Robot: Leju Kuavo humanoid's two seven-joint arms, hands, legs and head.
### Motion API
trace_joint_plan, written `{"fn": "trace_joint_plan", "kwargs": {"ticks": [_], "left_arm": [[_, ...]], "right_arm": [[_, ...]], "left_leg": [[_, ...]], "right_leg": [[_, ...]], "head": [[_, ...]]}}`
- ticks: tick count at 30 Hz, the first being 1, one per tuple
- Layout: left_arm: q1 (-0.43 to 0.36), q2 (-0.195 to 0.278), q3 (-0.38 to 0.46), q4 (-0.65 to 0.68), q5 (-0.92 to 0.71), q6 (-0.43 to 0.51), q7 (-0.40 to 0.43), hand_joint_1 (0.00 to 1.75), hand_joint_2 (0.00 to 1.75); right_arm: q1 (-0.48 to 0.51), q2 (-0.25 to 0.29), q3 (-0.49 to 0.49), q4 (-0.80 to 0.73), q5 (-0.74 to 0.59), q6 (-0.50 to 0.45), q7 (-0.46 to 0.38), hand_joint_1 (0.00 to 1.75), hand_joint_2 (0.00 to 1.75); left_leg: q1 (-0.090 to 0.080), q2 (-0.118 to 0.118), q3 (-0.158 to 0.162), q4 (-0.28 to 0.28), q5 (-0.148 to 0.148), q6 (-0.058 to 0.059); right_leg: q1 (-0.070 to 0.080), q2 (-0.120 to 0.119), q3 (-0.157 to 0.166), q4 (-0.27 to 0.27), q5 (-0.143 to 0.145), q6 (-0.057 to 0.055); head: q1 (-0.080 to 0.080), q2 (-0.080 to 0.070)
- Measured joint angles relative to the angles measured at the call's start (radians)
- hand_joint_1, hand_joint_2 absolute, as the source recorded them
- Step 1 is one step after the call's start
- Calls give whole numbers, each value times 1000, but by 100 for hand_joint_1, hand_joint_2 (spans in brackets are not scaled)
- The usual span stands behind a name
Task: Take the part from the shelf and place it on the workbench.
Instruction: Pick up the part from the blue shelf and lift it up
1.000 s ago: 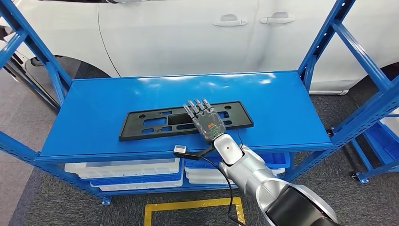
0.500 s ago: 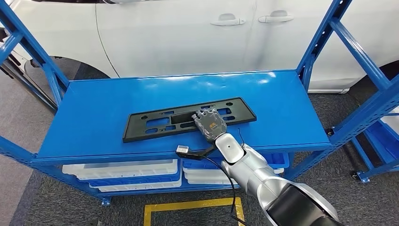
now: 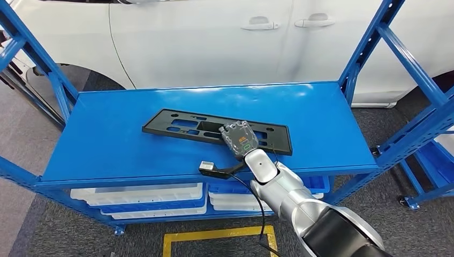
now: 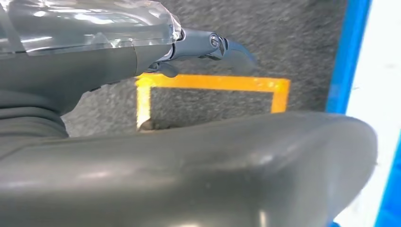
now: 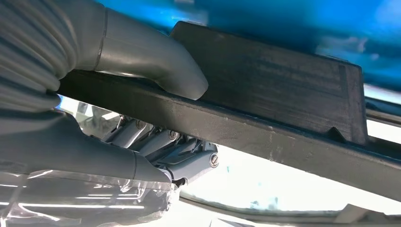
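Head view. Part [image 3: 176, 124], a long flat black frame w/ cut-outs, is held above the blue shelf [image 3: 326, 126], near the middle of the deck. Long axis runs roughly left–right across the shelf, slightly skewed: left end farther back, right end nearer the front edge. Right hand [image 3: 240, 138] sits at the part's right-of-centre section, fingers curled over the near long rail; right arm comes in from lower right, forearm angled up toward the shelf front. Part's longer portion extends to the left of the grasp, so judged likely to sag or swing on carrying.

Left wrist view. Left hand [image 4: 208, 45] hangs over grey floor w/ a yellow marked square [image 4: 213, 83], well away from the part; whether fingers are spread or curled: cannot tell.

Right wrist view. Thumb [image 5: 156, 64] pressed on one face of the black rail [image 5: 265, 127], fingers [image 5: 156, 142] wrapped on the opposite side: right hand grasping the part. Right arm is the nearer one; next step, by judgement, is carrying it away.
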Motion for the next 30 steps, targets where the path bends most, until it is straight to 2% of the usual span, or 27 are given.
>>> {"fn": "trace_joint_plan", "kwargs": {"ticks": [2,3,5,6,7,8,10,11,12,15,17,18,20,21,22,23,24,25,26,27,28,30], "left_arm": [[1,-1,-1,0,-3,-3,-36,0,0],[1,-1,-1,0,-4,-3,-48,0,0],[3,-1,-2,0,-4,0,-58,0,0],[4,-1,-2,0,-5,3,-58,0,0],[5,-1,-3,0,-6,6,-57,0,0],[6,-2,-3,0,-7,10,-56,0,0],[6,-4,-5,0,-10,17,-53,0,0],[5,-5,-5,0,-12,20,-53,0,0],[5,-5,-6,0,-12,22,-55,0,0],[5,-6,-6,0,-10,38,-73,0,0],[6,-6,-6,0,-5,45,-83,0,0],[6,-6,-6,0,-1,46,-84,0,0],[8,-7,-6,0,9,46,-84,0,0],[10,-7,-6,0,13,46,-83,0,0],[14,-7,-6,0,16,47,-81,0,0],[17,-6,-5,0,18,48,-79,0,0],[20,-6,-5,0,20,50,-77,0,0],[21,-5,-4,0,22,52,-75,0,0],[22,-4,-4,0,24,54,-74,0,0],[23,-3,-3,0,26,55,-73,0,0],[24,-2,-2,0,28,56,-73,0,0],[27,-2,-1,0,31,58,-73,0,0]], "right_arm": [[0,0,-13,-2,-16,-24,-15,175,175],[1,0,-21,-5,-25,-38,-23,175,175],[5,-1,-42,-19,-39,-57,-40,175,175],[9,-2,-54,-31,-44,-61,-49,175,175],[14,-3,-66,-46,-48,-62,-58,175,175],[19,-4,-78,-64,-52,-62,-66,175,175],[24,-5,-104,-107,-65,-62,-90,175,175],[26,-5,-118,-130,-76,-62,-106,175,175],[30,-5,-134,-155,-97,-63,-130,175,175],[65,-3,-208,-244,-262,-62,-283,175,175],[97,4,-268,-317,-487,-33,-446,175,175],[115,8,-292,-364,-625,0,-525,175,175],[168,9,-320,-483,-892,94,-632,175,175],[201,8,-328,-554,-1004,145,-661,175,175],[238,4,-332,-629,-1098,193,-680,175,175],[276,0,-334,-705,-1177,238,-694,175,175],[312,-5,-335,-782,-1245,281,-707,175,175],[344,-10,-334,-855,-1303,322,-718,175,175],[372,-17,-331,-926,-1357,361,-726,175,175],[396,-23,-327,-990,-1403,397,-732,175,175],[419,-30,-321,-1048,-1445,433,-734,175,175],[464,-44,-305,-1145,-1506,497,-736,175,175]], "left_leg": [[4,1,4,-8,4,12],[6,1,5,-11,6,17],[5,2,5,-12,5,21],[4,2,5,-11,4,22],[4,2,6,-11,4,22],[4,1,6,-9,2,21],[4,0,7,-3,-2,16],[2,-1,5,1,-6,12],[0,-1,4,5,-8,8],[0,-1,2,5,-11,-6],[3,0,-6,29,-31,-17],[4,0,-23,69,-55,-22],[6,1,-82,199,-119,-30],[7,1,-111,259,-140,-32],[7,1,-128,290,-144,-33],[7,1,-124,281,-127,-32],[7,1,-101,231,-94,-29],[6,1,-65,156,-55,-23],[4,1,-29,86,-28,-18],[1,0,-3,35,-14,-13],[-2,0,10,9,-11,-8],[-3,-1,15,-1,-15,0]], "right_leg": [[-1,-1,-11,29,-23,10],[-2,-1,-32,76,-51,14],[-4,-1,-100,217,-116,18],[-5,-1,-129,274,-133,20],[-5,-1,-142,295,-129,21],[-6,-1,-136,274,-106,20],[-6,-2,-76,137,-33,15],[-5,-2,-47,73,-7,11],[-3,-2,-28,29,6,6],[0,-2,-20,9,8,-9],[-3,-3,-15,2,10,-22],[-5,-4,-12,-1,11,-27],[-4,-6,-9,-2,8,-33],[-3,-6,-7,-2,7,-35],[-2,-6,-6,-1,5,-35],[-2,-6,-4,-1,3,-34],[-2,-5,-1,0,1,-33],[-2,-4,3,0,-3,-31],[-1,-4,6,1,-5,-28],[0,-3,7,1,-7,-24],[1,-3,7,1,-8,-19],[1,-2,9,-2,-8,-8]], "head": [[0,0],[0,0],[0,0],[0,0],[0,0],[0,0],[0,0],[0,0],[0,0],[0,0],[0,0],[0,0],[0,0],[0,0],[0,0],[0,0],[0,0],[0,0],[0,0],[0,0],[0,0],[0,0]]}}
